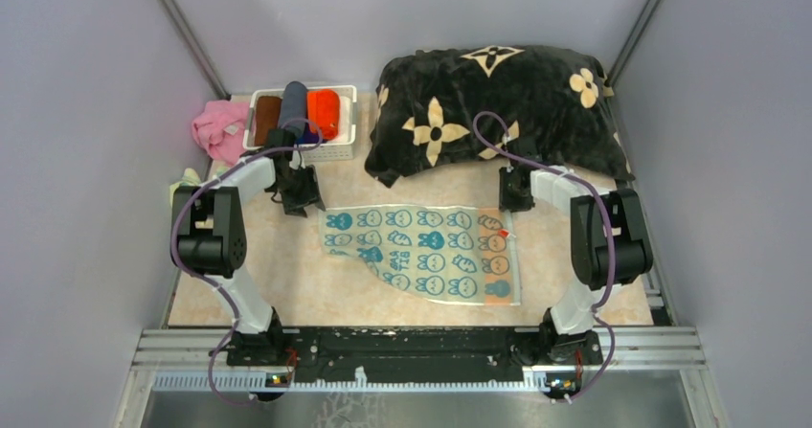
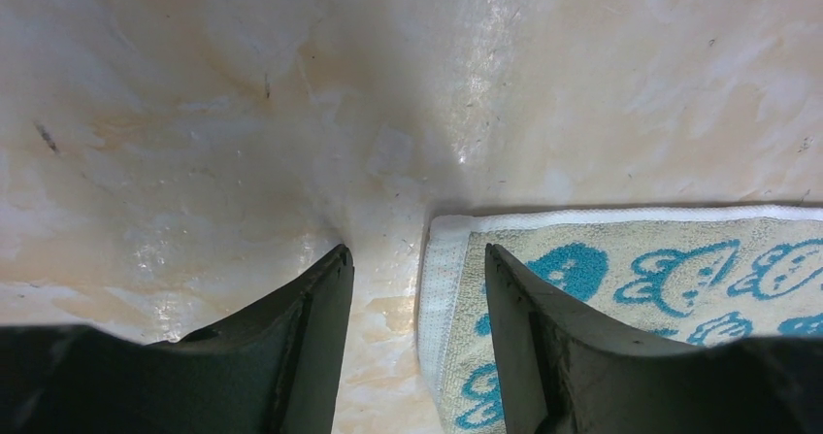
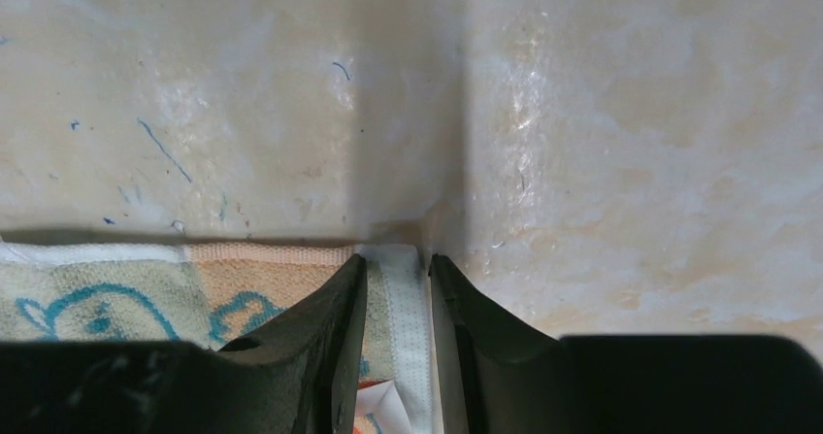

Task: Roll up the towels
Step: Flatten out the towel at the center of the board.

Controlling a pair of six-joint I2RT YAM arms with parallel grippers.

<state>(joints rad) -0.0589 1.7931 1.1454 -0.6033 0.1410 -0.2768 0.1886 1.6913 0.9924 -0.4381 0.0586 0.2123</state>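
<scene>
— What is that spread out in the middle of the table (image 1: 287, 289)?

— A pale yellow towel (image 1: 421, 251), terry by the nap of it, printed with rows of teal cartoon faces. It lies flat. The far edge is straight and the near-left edge curves. A white woven hem runs along the border, and a peach band sits at the right end.

— And the two hands?

— Each is down at a far corner. The left hand (image 2: 417, 259) stands released, its dark wedge-shaped fingers (image 2: 311, 308) apart. One is over bare table and the other over the cloth, with the white hem of the corner lying flat between them. The right hand (image 3: 396, 264) has its fingers much closer together. The hem band fills the narrow gap, but I cannot tell whether it is actually clamped on the cloth.

— What does the table look like?

— It is glossy, marbled in cream and beige, with a few scuffs and blue pen marks.

— Anything in a container?

— A white slotted basket (image 1: 343, 143) sits at the far left. It holds rolled cloths side by side: a brown roll (image 1: 267, 117), a slate-blue roll (image 1: 292, 102) standing taller, and an orange-red towel (image 1: 324, 112). A crumpled pink cloth (image 1: 220, 129) lies just left of the basket. At the back right is a plump black plush cushion (image 1: 493, 112) with cream flowers.
</scene>
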